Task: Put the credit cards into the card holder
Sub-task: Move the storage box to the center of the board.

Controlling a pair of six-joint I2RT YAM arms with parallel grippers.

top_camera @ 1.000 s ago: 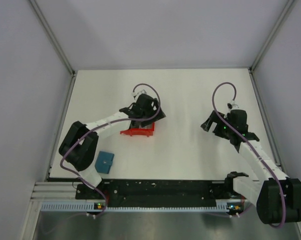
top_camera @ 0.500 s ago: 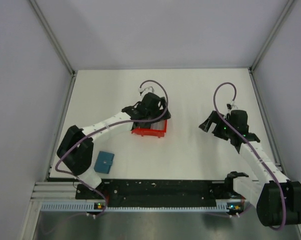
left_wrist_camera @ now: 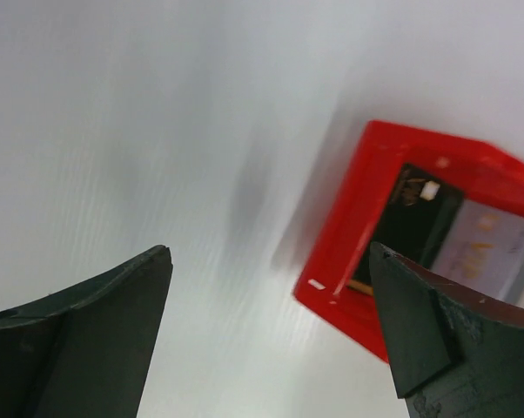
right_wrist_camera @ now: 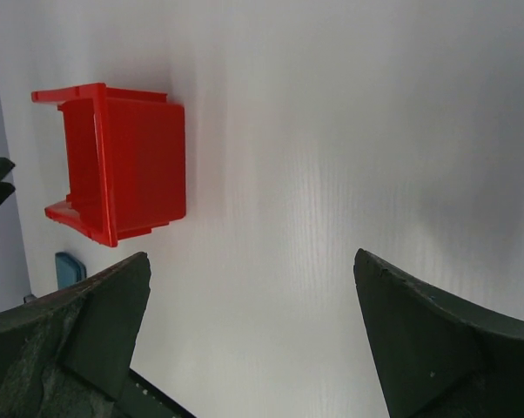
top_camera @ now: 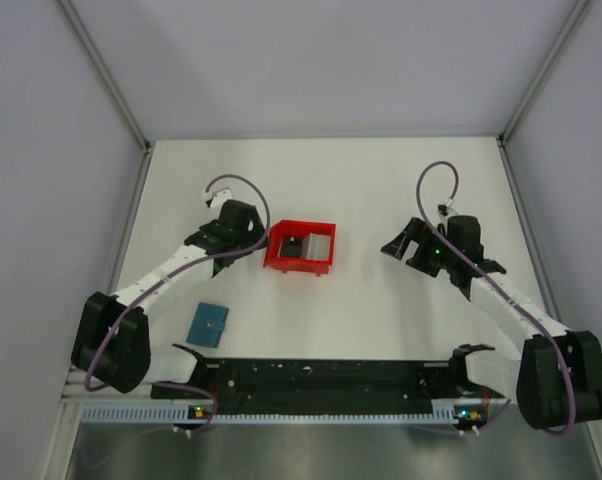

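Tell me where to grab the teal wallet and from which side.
Probably from straight above with the left gripper, pinching two opposite edges of the wallet. It lies flat and closed on the table, slightly turned, so turn the gripper to match.
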